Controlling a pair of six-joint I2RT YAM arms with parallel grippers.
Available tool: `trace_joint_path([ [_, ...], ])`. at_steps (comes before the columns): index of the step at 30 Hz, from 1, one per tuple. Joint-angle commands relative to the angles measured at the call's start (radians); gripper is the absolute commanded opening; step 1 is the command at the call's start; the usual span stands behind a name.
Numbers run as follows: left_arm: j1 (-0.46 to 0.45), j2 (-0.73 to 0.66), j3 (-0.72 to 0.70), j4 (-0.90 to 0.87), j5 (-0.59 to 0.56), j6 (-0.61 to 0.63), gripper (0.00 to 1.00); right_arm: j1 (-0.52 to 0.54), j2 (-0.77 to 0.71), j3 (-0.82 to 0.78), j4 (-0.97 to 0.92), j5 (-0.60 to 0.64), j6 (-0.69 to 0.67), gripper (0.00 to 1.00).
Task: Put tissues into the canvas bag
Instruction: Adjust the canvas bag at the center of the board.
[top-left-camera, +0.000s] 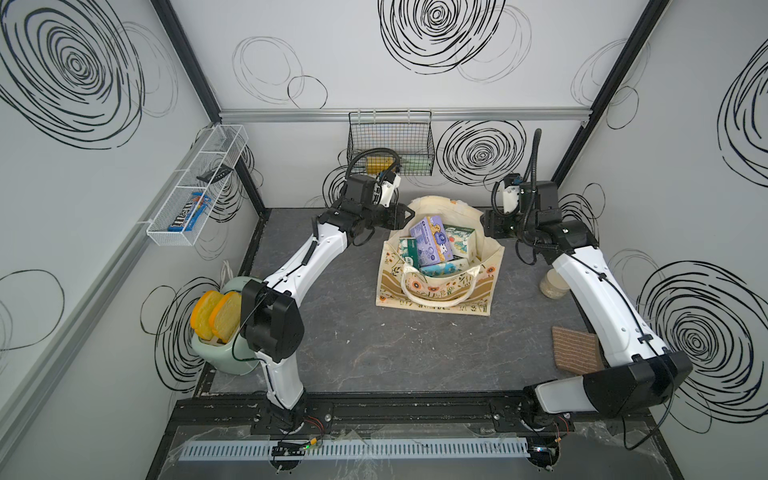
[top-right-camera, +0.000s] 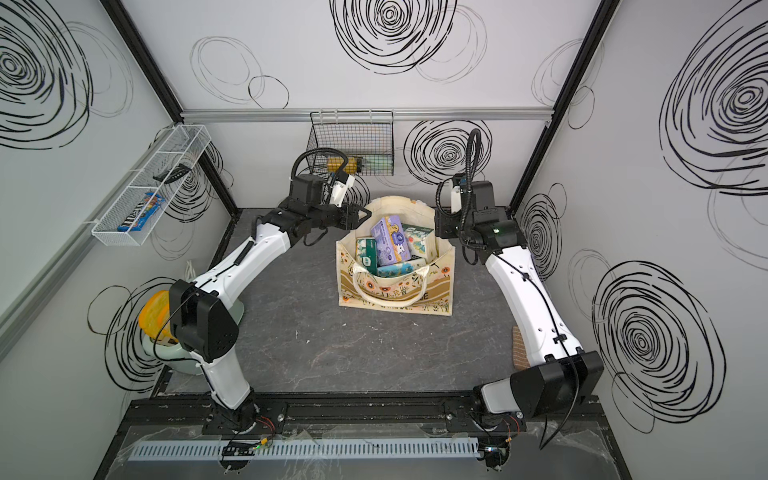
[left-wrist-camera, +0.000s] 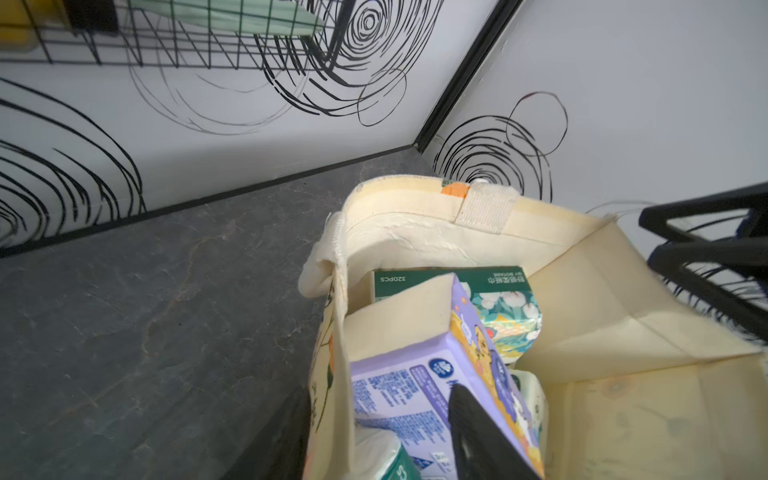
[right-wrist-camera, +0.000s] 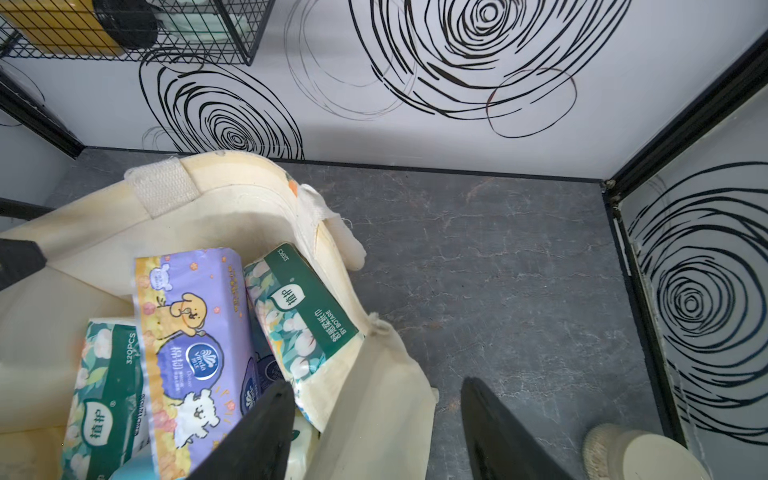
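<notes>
One bag (top-left-camera: 440, 293), mouth up, shows at least four packs (top-left-camera: 462, 243); the purple pack (top-left-camera: 430, 245) runs front-to-back. The left fingers (left-wrist-camera: 478, 432) and right fingers (right-wrist-camera: 257, 432) are spread astride its walls.

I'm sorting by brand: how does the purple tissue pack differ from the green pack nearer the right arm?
The purple pack shows cartoon dogs on lilac; the green pack has a dark green band over white flowers. The purple pack lies topmost, tilted across the middle; the green pack leans against the side wall of the canvas bag. Both are soft wrapped packs inside the bag.
</notes>
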Motion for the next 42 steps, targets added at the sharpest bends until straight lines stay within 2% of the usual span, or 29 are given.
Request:
trace_joint_path([
  [1, 0.004, 0.010, 0.027, -0.021, 0.018, 0.043, 0.22, -0.008, 0.015, 0.011, -0.011, -0.050, -0.004, 0.62],
  [2, 0.007, 0.010, 0.030, -0.022, 0.028, 0.046, 0.07, -0.010, 0.017, 0.013, -0.010, -0.061, -0.001, 0.56],
  [3, 0.009, 0.008, 0.028, -0.025, 0.032, 0.048, 0.00, -0.009, 0.018, 0.010, -0.006, -0.069, 0.001, 0.53],
  [6, 0.022, -0.014, 0.010, -0.018, 0.015, 0.043, 0.00, -0.011, 0.013, -0.001, 0.003, -0.078, 0.004, 0.42],
  [11, 0.064, -0.079, -0.039, 0.006, -0.006, 0.025, 0.00, -0.019, 0.013, 0.000, 0.009, -0.068, 0.013, 0.02],
  [12, 0.074, -0.092, -0.049, 0.009, -0.012, 0.025, 0.00, -0.021, 0.012, 0.001, 0.011, -0.057, 0.017, 0.00],
  [16, 0.125, -0.165, -0.114, 0.036, -0.040, 0.002, 0.00, -0.047, -0.013, -0.016, 0.027, -0.020, 0.032, 0.00],
  [22, 0.200, -0.254, -0.211, 0.110, -0.015, -0.055, 0.00, -0.089, -0.065, -0.047, 0.065, -0.037, 0.053, 0.00],
  [27, 0.232, -0.269, -0.235, 0.083, -0.057, -0.066, 0.00, -0.099, -0.066, -0.061, 0.054, 0.015, 0.053, 0.00],
  [30, 0.296, -0.295, -0.295, 0.142, -0.012, -0.120, 0.00, -0.121, -0.087, -0.077, 0.060, 0.044, 0.059, 0.00],
  [35, 0.298, -0.305, -0.306, 0.171, 0.024, -0.145, 0.00, -0.125, -0.078, -0.086, 0.074, -0.066, 0.079, 0.00],
  [39, 0.258, -0.292, -0.293, 0.214, 0.087, -0.163, 0.00, -0.123, -0.066, -0.099, 0.104, -0.248, 0.114, 0.00],
  [42, 0.225, -0.268, -0.261, 0.216, 0.126, -0.176, 0.00, -0.123, -0.064, -0.111, 0.121, -0.294, 0.133, 0.00],
])
